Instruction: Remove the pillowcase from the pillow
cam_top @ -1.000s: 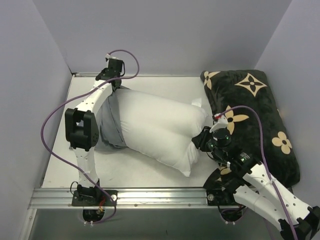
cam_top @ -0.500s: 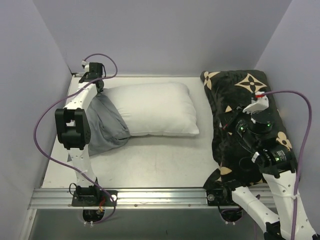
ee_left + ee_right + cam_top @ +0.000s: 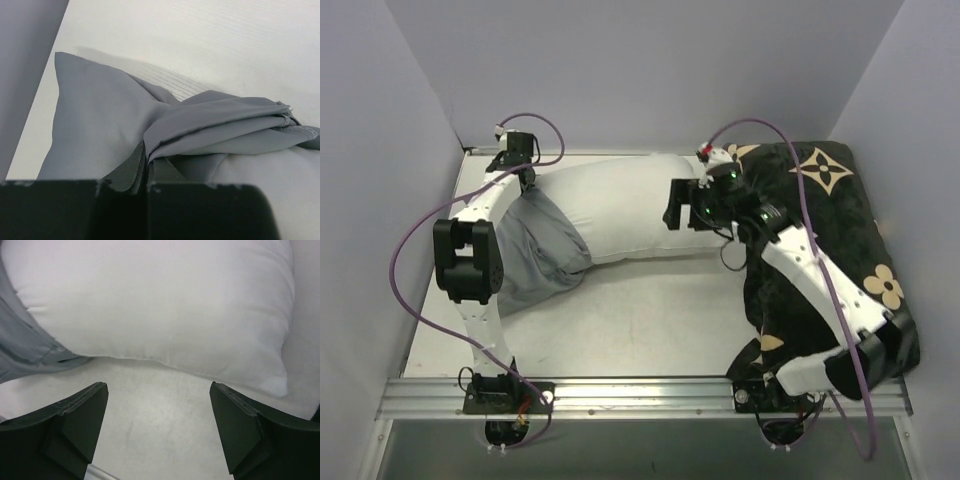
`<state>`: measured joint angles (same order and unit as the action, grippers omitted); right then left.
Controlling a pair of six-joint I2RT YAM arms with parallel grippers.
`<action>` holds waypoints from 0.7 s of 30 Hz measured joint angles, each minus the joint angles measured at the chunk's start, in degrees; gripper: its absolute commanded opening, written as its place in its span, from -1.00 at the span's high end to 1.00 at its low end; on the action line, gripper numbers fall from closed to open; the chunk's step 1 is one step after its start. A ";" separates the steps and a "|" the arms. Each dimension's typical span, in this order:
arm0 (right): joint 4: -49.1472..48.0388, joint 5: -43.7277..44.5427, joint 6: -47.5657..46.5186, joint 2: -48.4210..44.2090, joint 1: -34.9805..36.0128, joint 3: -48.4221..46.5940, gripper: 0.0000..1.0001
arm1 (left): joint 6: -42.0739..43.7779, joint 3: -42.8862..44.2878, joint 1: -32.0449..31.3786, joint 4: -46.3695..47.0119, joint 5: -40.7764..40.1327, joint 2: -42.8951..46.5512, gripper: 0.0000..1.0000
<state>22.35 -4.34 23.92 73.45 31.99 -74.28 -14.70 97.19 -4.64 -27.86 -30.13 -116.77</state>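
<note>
The white pillow lies across the back of the table, its left end still inside the grey pillowcase, which bunches limp at the left. My left gripper is shut on a fold of the pillowcase at the far left corner; in the left wrist view the fingertips pinch the fabric. My right gripper hangs open over the pillow's right end. In the right wrist view its fingers stand wide apart over bare table, with the pillow just beyond and a bit of pillowcase at the left.
A black plush cushion with tan flower motifs fills the right side of the table, under my right arm. Grey walls close in the left, back and right. A metal rail runs along the near edge.
My right arm has swung from above the black cushion to the pillow's right end and its jaws have opened. The pillow has shifted and stretched rightward. The left gripper keeps hold of the pillowcase.
</note>
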 measured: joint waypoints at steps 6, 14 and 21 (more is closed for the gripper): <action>-5.53 5.66 -9.35 17.79 0.15 -13.27 -1.00 | 1.64 -1.55 -1.40 1.29 0.66 1.22 1.00; -8.04 -0.15 -11.72 36.46 -7.21 -27.54 -1.00 | 3.39 -2.75 -4.26 1.53 2.38 2.75 1.00; -9.42 -5.97 -8.52 42.40 -7.85 -24.11 -0.79 | 3.56 -3.13 -6.49 1.77 2.25 2.80 1.00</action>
<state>12.93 -10.31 15.40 115.85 24.14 -98.39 -11.14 94.06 -11.14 -26.09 -27.88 -113.97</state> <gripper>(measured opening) 0.982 0.021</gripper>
